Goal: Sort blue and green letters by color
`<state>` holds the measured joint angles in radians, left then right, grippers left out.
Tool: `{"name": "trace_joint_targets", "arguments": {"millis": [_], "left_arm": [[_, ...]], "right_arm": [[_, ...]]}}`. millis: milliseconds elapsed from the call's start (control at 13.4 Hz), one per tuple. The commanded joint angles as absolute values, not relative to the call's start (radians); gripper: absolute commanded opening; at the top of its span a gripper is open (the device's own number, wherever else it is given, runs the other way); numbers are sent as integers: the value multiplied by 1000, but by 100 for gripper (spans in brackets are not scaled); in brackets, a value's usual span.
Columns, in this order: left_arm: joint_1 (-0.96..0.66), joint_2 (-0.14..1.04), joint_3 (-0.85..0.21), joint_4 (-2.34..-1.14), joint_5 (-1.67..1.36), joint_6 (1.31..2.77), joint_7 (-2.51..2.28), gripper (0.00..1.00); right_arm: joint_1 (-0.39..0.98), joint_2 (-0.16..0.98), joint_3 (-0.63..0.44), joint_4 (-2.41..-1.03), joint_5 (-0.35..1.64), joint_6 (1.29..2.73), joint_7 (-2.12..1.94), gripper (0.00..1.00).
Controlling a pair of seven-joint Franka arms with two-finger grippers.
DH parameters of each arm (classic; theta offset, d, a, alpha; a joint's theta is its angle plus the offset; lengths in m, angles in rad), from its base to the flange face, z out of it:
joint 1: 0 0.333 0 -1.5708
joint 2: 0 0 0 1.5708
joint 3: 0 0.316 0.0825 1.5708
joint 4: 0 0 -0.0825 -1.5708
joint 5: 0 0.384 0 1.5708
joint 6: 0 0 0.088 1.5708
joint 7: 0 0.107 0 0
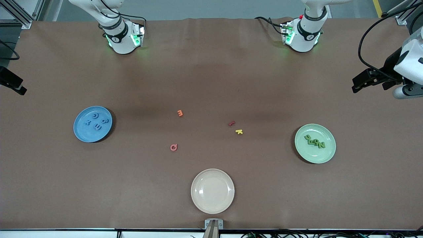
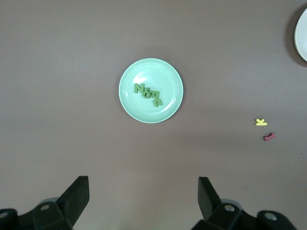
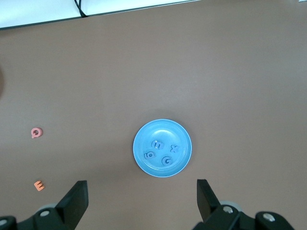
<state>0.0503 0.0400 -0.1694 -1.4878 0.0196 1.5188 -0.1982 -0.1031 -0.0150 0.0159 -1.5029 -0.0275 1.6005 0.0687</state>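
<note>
A brown bench [image 1: 211, 72] carries three plates. The blue letters [image 1: 96, 121] lie on the blue plate [image 1: 82, 132] toward the right arm's end; the green letters [image 1: 314, 141] sit bunched on the green plate [image 1: 327, 155] toward the left arm's end. The white plate [image 1: 212, 190] stands nearest the front camera. The left gripper [image 2: 144, 201] and right gripper [image 3: 142, 201] hover, fingers spread wide (holding nothing).

White arms [image 1: 309, 29] with black joint bands and green lights at the bases; black cables are run alongside. Grippers are black: left gripper [image 2: 144, 199], right gripper [image 3: 141, 199]. A silver screw is seen beside each finger [image 2: 76, 194].
</note>
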Motion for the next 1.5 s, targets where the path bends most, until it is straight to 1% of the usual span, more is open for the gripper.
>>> {"name": "trace_joint_targets", "arguments": {"millis": [0, 300, 1423], "left_arm": [[55, 34, -172, -1489, 8, 1526, -178, 100], [57, 34, -172, -1488, 8, 1526, -176, 100], [54, 35, -170, -1468, 17, 1525, -146, 100]], "right_arm": [[-117, 2, 28, -1467, -15, 1565, 78, 100], [-115, 2, 29, -1466, -15, 1546, 78, 100], [-103, 2, 29, -1468, -15, 1548, 78, 100]]}}
